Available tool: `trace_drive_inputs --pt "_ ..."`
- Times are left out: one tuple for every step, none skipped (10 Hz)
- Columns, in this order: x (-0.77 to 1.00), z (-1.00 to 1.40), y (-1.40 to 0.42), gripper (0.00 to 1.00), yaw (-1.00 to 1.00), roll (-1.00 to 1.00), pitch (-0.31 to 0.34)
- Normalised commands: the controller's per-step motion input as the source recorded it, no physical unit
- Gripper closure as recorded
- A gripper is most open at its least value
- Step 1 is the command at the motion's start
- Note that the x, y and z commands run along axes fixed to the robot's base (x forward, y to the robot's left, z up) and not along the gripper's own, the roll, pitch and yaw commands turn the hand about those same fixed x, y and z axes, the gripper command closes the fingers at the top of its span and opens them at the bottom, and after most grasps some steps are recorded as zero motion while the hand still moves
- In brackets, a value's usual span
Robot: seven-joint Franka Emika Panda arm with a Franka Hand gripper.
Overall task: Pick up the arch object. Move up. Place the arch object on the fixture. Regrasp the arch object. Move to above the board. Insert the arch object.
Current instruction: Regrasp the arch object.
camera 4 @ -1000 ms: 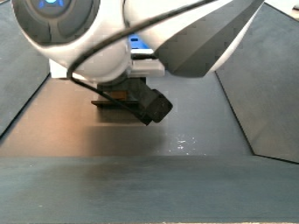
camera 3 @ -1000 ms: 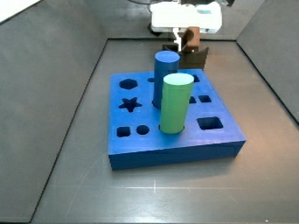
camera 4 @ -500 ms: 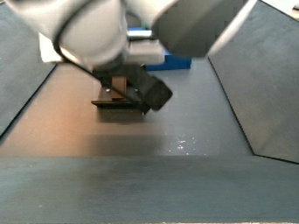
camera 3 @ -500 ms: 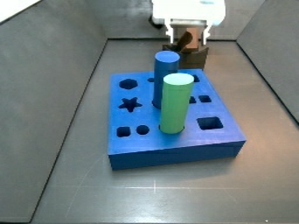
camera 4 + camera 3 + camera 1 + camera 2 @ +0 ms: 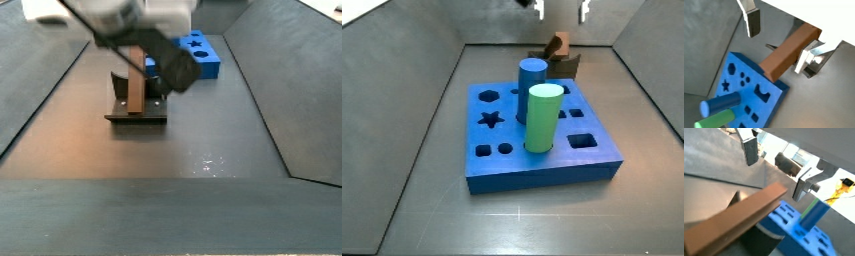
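Observation:
The arch object (image 5: 556, 45), a brown wooden bar, leans upright on the dark fixture (image 5: 564, 66) behind the board (image 5: 543, 150). A side view shows the arch object (image 5: 138, 78) standing on end in the fixture (image 5: 138, 114). My gripper (image 5: 561, 9) hangs open above it, apart from the wood. In both wrist views the silver fingers (image 5: 753, 22) (image 5: 749, 150) stand wide, and the arch object (image 5: 787, 52) (image 5: 734, 223) lies below and between them, close to one finger. Only a small part of the fixture (image 5: 767, 235) is hidden under the bar.
A blue cylinder (image 5: 533, 78) and a green cylinder (image 5: 543, 118) stand upright in the blue board, close in front of the fixture. Grey enclosure walls (image 5: 422, 60) slope in on both sides and behind the fixture.
The gripper has let go of the arch object and risen straight up. The bar stays leaning on the fixture.

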Motion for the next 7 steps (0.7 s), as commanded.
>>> trace_drive_inputs --pt "-0.01 1.00 -0.98 0.00 0.01 1.00 0.051" --pt "-0.01 0.94 -1.00 0.00 0.01 1.00 0.049" --pt "-0.04 0.92 -1.00 0.00 0.01 1.00 0.038" --pt "-0.07 0.87 -1.00 0.00 0.01 1.00 0.031" --pt "-0.07 0.79 -0.95 0.00 0.01 1.00 0.028" --pt "-0.04 0.47 -0.70 0.00 0.01 1.00 0.026" --pt "-0.02 0.22 -0.49 0.00 0.01 1.00 0.026"
